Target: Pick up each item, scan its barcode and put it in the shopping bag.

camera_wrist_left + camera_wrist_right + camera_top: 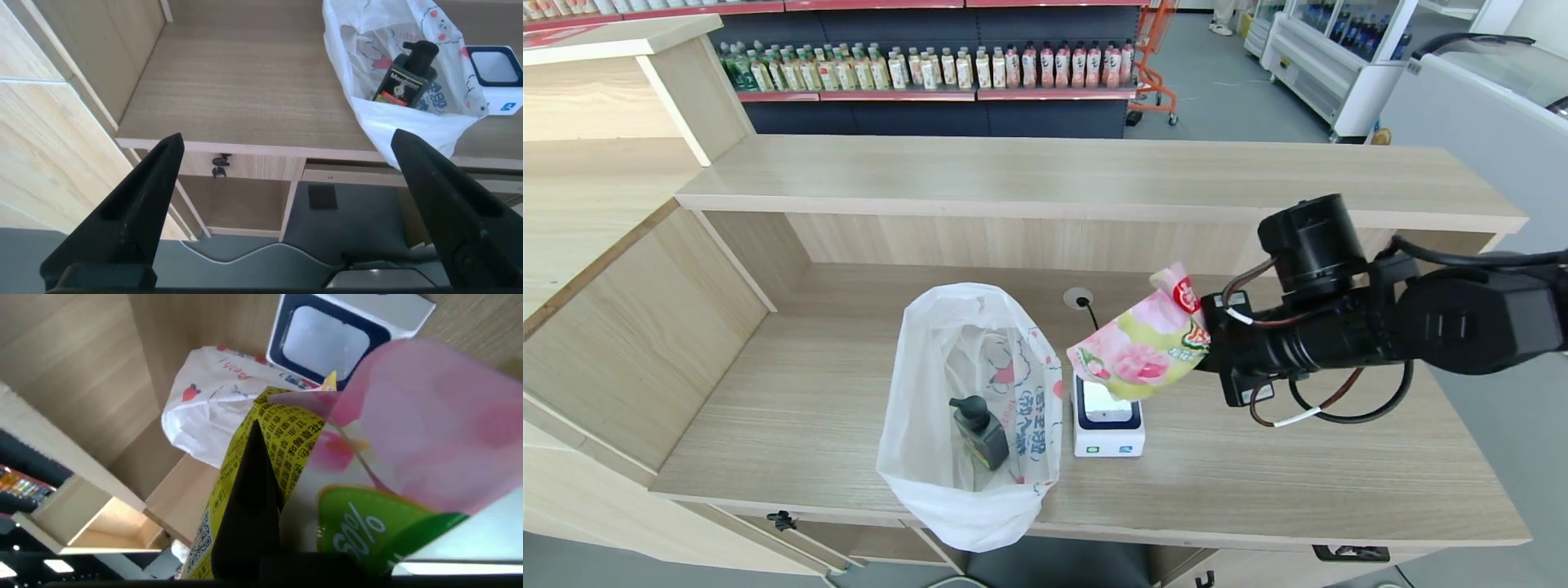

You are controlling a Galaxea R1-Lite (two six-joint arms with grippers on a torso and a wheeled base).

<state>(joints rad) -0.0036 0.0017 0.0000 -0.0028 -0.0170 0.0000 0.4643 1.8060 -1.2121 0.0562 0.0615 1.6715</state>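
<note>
My right gripper [1207,343] is shut on a pink and yellow-green refill pouch [1145,347], holding it tilted just above the white barcode scanner [1107,418] on the counter. In the right wrist view one dark finger [253,502] lies against the pouch [433,433], clear of the scanner's window [327,335]. To the scanner's left stands the white shopping bag [931,367] with a dark pump bottle [980,429] inside. My left gripper [286,220] hangs open in front of the counter's near edge, to the left of the bag [384,114], holding nothing.
The wooden counter [792,408] has a raised back ledge [1045,175] and a side wall on the left. A cable hole [1079,298] sits behind the scanner. Bare counter lies left of the bag and right of the scanner.
</note>
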